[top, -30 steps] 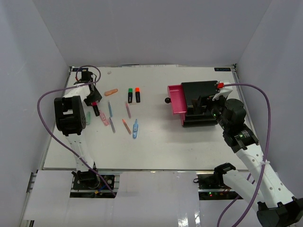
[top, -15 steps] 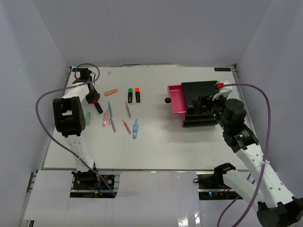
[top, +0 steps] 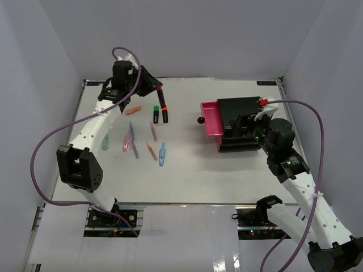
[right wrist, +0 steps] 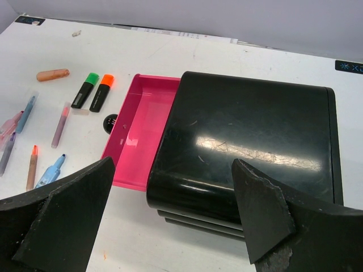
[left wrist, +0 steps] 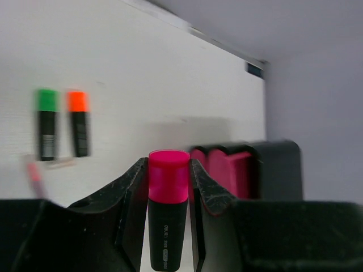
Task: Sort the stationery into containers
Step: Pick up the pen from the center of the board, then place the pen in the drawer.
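Robot's left claw (left wrist: 168,170) is clamped on a pink-cap highlighter (left wrist: 168,226), raised well left of the black cabinet (top: 244,107). The right claw (right wrist: 170,198) hangs over the cabinet, fingers apart, holding nothing. Step: carrying. Next move, prob.: bring it over the 1 open pink drawer (right wrist: 142,113) at the cabinet's left & release.

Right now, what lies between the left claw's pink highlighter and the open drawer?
Only bare table, seen in the top view; the green highlighter and orange highlighter sit off that line, near the left claw.
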You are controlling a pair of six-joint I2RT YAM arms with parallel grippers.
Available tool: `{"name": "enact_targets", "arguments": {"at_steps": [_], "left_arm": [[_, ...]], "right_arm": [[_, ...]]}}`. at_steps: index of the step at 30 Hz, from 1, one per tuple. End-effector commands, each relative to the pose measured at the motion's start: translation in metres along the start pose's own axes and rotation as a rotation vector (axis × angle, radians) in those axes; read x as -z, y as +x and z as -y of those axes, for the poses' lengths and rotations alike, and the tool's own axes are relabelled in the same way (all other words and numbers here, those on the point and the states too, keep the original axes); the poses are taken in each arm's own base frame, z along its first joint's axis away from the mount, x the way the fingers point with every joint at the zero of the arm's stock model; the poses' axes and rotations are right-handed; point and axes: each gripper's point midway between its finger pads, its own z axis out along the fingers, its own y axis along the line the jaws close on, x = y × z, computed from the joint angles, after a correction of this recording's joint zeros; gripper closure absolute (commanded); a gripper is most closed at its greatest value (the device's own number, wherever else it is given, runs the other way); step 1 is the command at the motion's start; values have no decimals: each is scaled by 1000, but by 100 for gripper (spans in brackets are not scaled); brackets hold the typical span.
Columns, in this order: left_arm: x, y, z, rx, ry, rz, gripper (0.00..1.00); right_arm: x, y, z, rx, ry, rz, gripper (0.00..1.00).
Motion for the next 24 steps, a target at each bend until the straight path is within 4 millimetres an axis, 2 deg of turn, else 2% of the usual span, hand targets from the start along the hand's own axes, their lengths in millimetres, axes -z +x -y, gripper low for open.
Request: {"name": "enact_targets", "arguments": {"at_steps": [1, 2, 3, 5, 6, 10, 11, 14, 15, 18, 24], "left_arm": [[15, 25, 90, 51, 256, -57, 85], [16, 28, 107, 68, 304, -55, 85], [17, 42, 126, 57, 345, -77, 85], [13, 51, 147, 51, 399, -76, 85], [14, 62, 161, 52, 425, -91, 85], [3, 84, 190, 43, 470, -103, 85], [-3, 96, 197, 37, 485, -115, 85], [-13, 109, 203, 54, 496, -120, 85], [-20, 121, 203, 55, 490, -138, 85], [-33, 137, 204, 62, 465, -145, 84], [-47, 152, 199, 68, 425, -147, 78]], "right_arm": [[2, -23, -6, -6, -22, 73, 10], [2, -23, -7, -9, -25, 73, 10], [3, -23, -7, -11, -28, 73, 10], [3, -23, -9, -15, -36, 70, 10], [4, -22, -8, -15, -34, 69, 10], [8, -24, -8, -12, -31, 71, 10], [9, -24, -8, -14, -30, 71, 10], [11, -25, -7, -9, -29, 66, 10], [12, -25, -7, -8, -29, 65, 10], [16, -25, -6, -2, -21, 63, 10], [22, -21, -2, 7, -3, 55, 10]]}}
